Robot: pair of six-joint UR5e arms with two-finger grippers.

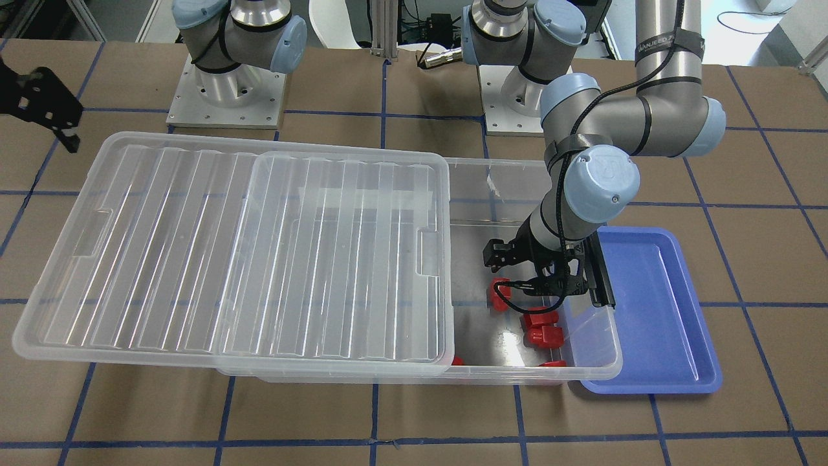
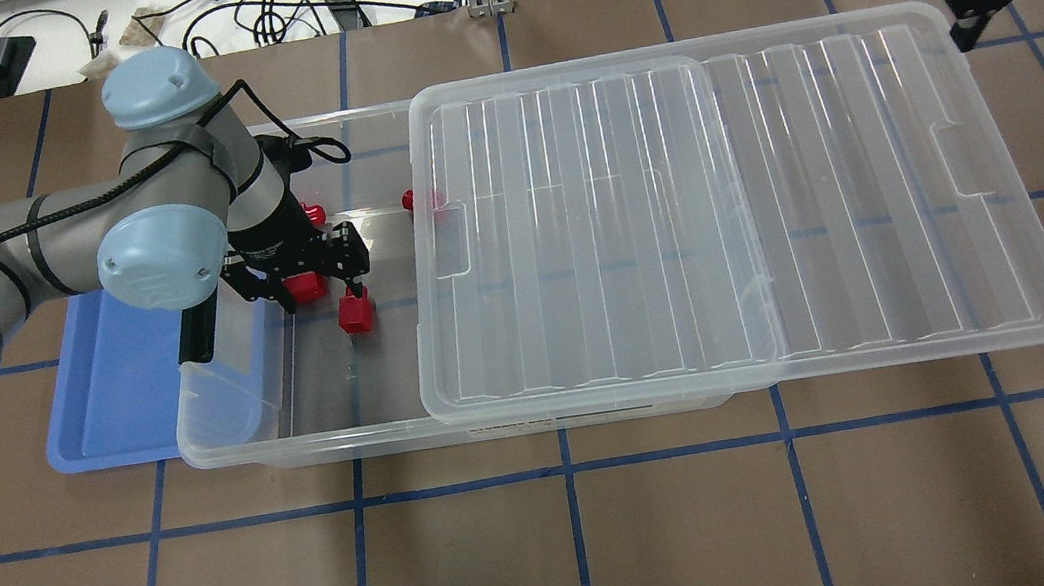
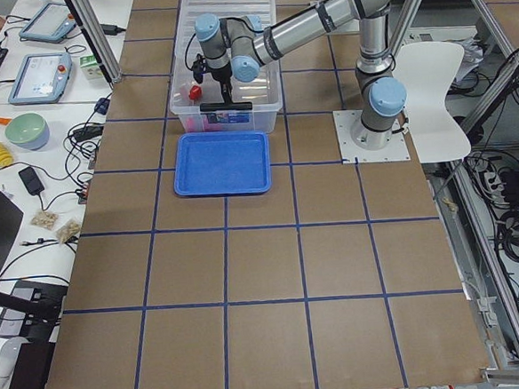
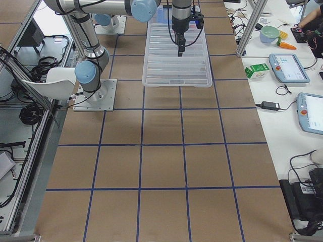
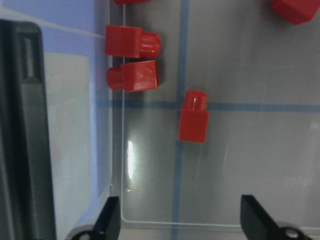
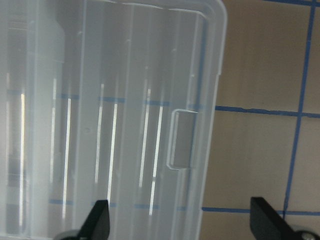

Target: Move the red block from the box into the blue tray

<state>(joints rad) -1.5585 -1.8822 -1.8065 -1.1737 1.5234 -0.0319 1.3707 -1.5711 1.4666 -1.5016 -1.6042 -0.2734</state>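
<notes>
Red block (image 5: 193, 117), a small bright red plastic cube with a short round stub, lay on the floor of the large clear plastic storage box (image 2: 229, 442). It was in the end not covered by the ribbed clear lid (image 2: 673, 213), which lay across the rest of the box. Two more red blocks (image 5: 133, 76) lay side by side close to the box wall.

The left tool (image 5: 181, 222) was positioned over the floor of the uncovered end, jaws spread wide and holding nothing. In the left wrist view the block lay ahead of the fingertips, close to the centre line between them and apart from its neighbours, with its stub pointing away from the tool. The right tool (image 6: 181, 222) hovered over the far end of the lid, likewise spread wide and holding nothing. The shallow periwinkle-blue plastic tray (image 1: 653, 385) sat on the table (image 2: 615, 543) just beside the uncovered end of the box. No block was seen in it.

The step in hand was judged to be the approach to a grasp. Recommended procedure:

1. Select the isolated block, not the pair at the wall.
2. Advance until the cube body, not the stub, sits between the fingers.
3. Lower to the floor, keeping the wall-side finger off the box wall and the pair.
4. Close on the two flat side faces.
5. Lift straight above the box rim before moving across to the tray.
</notes>
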